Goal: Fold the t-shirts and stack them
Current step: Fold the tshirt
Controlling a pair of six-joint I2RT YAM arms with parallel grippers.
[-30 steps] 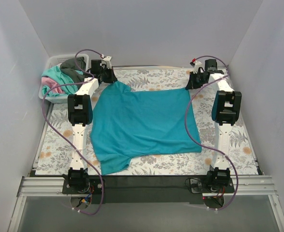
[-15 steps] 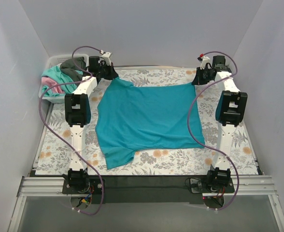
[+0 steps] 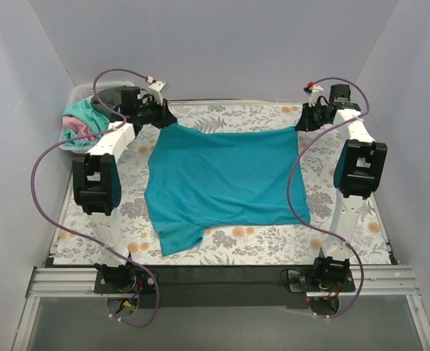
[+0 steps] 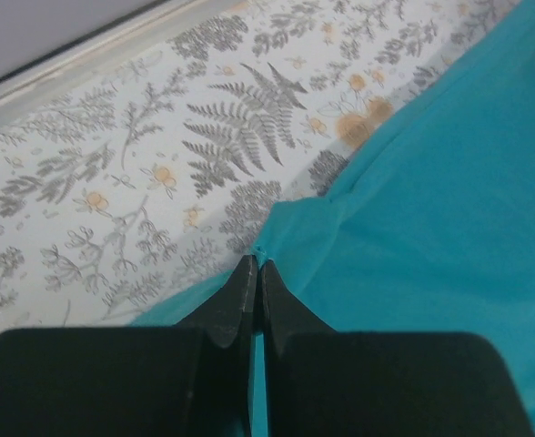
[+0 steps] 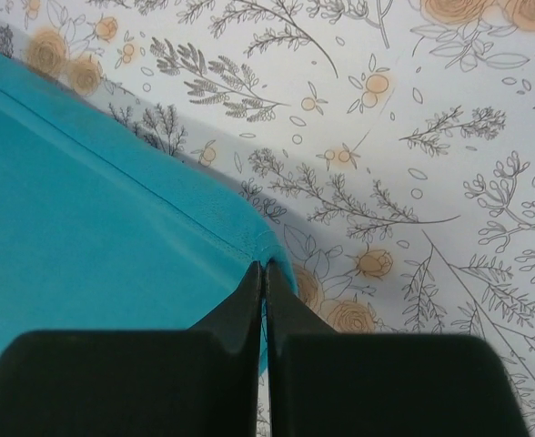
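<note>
A deep teal-blue t-shirt lies spread on the floral table cover, one sleeve at the front left. My left gripper is shut on the shirt's far left corner; the left wrist view shows the closed fingertips pinching the teal-blue cloth. My right gripper is shut on the far right corner; the right wrist view shows the fingertips closed on the hemmed corner of the shirt. Mint-green, pink and dark grey shirts lie heaped at the far left.
A white basket at the far left corner holds the heap of shirts. The grey-and-orange floral table cover spans the table. White walls close in on three sides. Purple cables loop off both arms.
Both grippers have lifted the shirt's far edge up off the table. The shirt has slid away from the front edge and lies flatter. Both arms have swung outward.
</note>
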